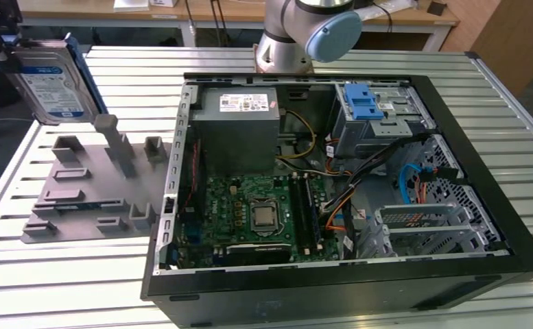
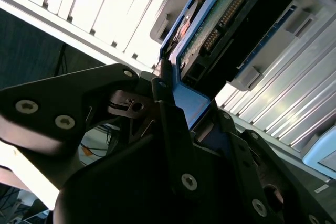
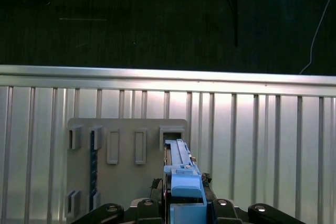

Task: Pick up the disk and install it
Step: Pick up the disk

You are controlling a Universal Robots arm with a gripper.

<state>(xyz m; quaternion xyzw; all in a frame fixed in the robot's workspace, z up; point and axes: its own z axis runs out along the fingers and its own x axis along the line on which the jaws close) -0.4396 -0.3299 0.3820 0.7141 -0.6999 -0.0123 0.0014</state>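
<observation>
So, we've got the disk (image 1: 51, 82) up in the air at the exterior view's far left, about over the edge of the counter (image 1: 65, 274) and just beside the grey holder block (image 1: 83, 199) w/ its open slots. It stands on edge, label side toward that camera, tilted a little.

In the second wrist view the hand (image 2: 191, 114) is clamped on the blue carrier frame (image 2: 194, 98) at one end of the disk. The dark fingers (image 2: 170, 124) press on either side of it, w/ the circuit-board side and connector pins showing beyond. We reckon the grip is deliberate: pinching the plastic frame's end rather than the metal body leaves the rest of the disk free and keeps the pads off the board.

The first wrist view looks along the disk's thin edge to the holder block beneath. We can't tell there whether the low end touches a slot, but the exterior view suggests it's clear.

The PC case (image 1: 339, 288) lies open side up on the counter, so its inside is reachable from above. The PSU box (image 1: 239, 137) sits at the back, the motherboard (image 1: 247, 205) in front of it, and the blue-latched drive cage (image 1: 372, 110) in the far corner toward the exterior view's right. Disk and cage are well apart, w/ the case wall btwn them. By our judgement pickup is done and install isn't.
</observation>
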